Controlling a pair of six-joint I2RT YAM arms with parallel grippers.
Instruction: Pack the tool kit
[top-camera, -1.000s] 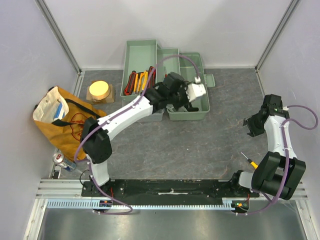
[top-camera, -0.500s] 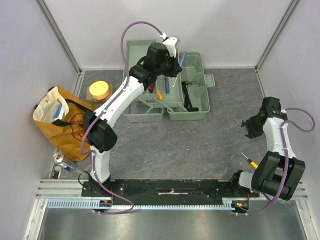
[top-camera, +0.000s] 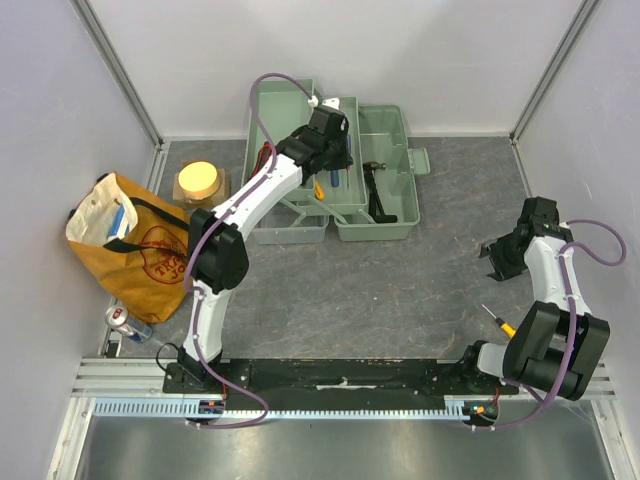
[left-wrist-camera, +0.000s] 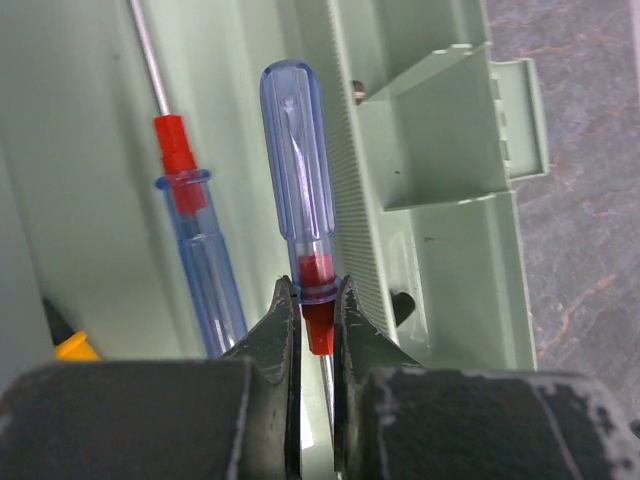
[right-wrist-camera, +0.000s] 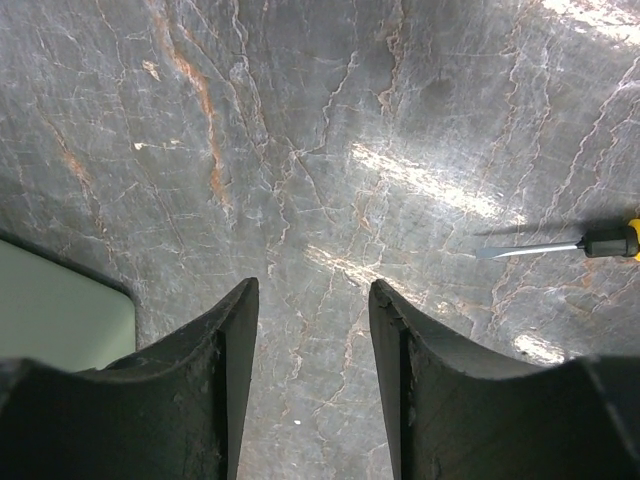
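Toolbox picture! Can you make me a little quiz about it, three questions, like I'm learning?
1. True or false: the right gripper is shut.
2. The left gripper pinches a screwdriver. Its handle is: A yellow, B blue, C black.
3. Fill in: the loose screwdriver outside the toolbox lies on the ____.

Key: 1 false; 2 B; 3 table.
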